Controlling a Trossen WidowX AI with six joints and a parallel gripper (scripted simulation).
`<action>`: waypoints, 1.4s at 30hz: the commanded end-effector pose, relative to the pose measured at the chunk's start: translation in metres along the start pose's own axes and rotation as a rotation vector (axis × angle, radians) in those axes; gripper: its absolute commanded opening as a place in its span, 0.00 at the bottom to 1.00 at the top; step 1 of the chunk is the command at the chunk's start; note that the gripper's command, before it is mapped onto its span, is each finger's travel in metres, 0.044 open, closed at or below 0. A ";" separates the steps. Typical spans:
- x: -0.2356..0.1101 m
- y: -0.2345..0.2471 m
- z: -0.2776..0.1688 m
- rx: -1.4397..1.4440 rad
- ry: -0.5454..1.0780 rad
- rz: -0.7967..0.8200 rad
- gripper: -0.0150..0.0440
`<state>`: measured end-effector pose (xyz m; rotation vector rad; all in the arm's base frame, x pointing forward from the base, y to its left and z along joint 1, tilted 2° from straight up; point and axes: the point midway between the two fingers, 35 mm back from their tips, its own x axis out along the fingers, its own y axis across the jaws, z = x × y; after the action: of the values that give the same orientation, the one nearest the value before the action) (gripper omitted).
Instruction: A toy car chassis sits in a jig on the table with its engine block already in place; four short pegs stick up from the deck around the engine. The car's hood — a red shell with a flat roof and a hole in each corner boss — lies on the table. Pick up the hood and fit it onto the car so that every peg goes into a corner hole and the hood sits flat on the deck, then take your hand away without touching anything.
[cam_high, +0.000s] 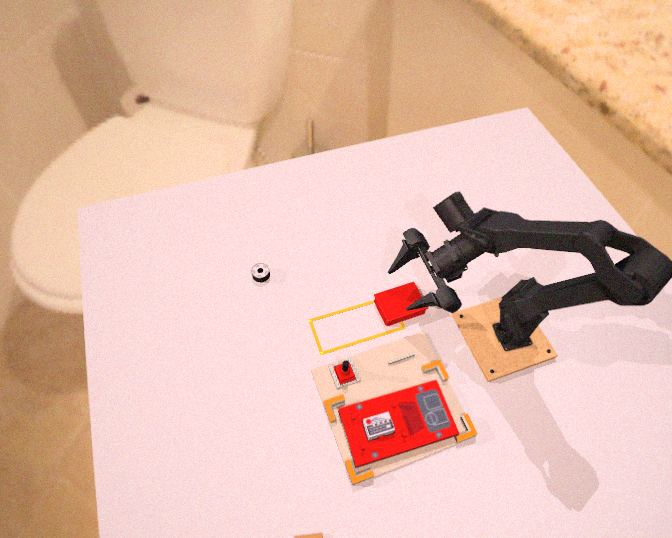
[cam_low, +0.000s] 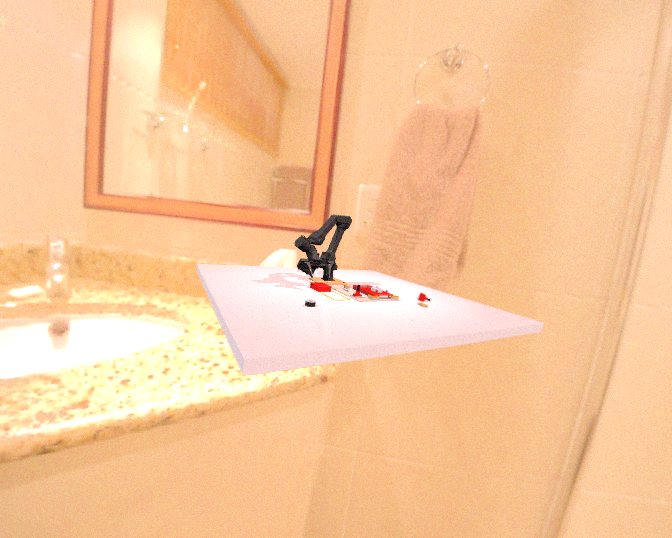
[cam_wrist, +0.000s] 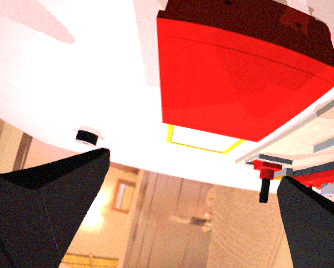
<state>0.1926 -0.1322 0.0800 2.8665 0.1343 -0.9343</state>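
Observation:
The red hood (cam_high: 396, 302) (cam_low: 320, 286) (cam_wrist: 237, 86) lies on the table, over the right end of a yellow outlined rectangle (cam_high: 315, 334) (cam_wrist: 200, 147). My gripper (cam_high: 400, 289) (cam_low: 309, 273) (cam_wrist: 198, 173) is open wide and empty; it hangs tilted just above the hood, one finger on each side of it and clear of it. The red chassis (cam_high: 400, 442) (cam_low: 375, 293) sits in the tan jig board (cam_high: 381, 361) with orange corner brackets, nearer the front. The grey engine block (cam_high: 379, 425) is on its deck, and small grey pegs such as one peg (cam_high: 420, 388) show around it.
A small red block with a black post (cam_high: 344, 371) (cam_wrist: 267, 175) stands on the jig's back left. A silver wheel (cam_high: 260, 272) (cam_low: 309, 303) (cam_wrist: 87, 135) lies far left. The arm's wooden base plate (cam_high: 524, 353) is right of the jig. A small red part (cam_low: 423, 297) lies near the table's near side.

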 end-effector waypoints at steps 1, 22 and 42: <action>-0.033 0.002 -0.008 0.011 -0.003 -0.006 1.00; -0.055 -0.003 -0.013 0.038 -0.005 -0.014 0.96; -0.032 -0.008 -0.015 -1.307 -0.241 -0.458 1.00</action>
<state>0.1680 -0.1242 0.1117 1.9917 0.7224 -0.9030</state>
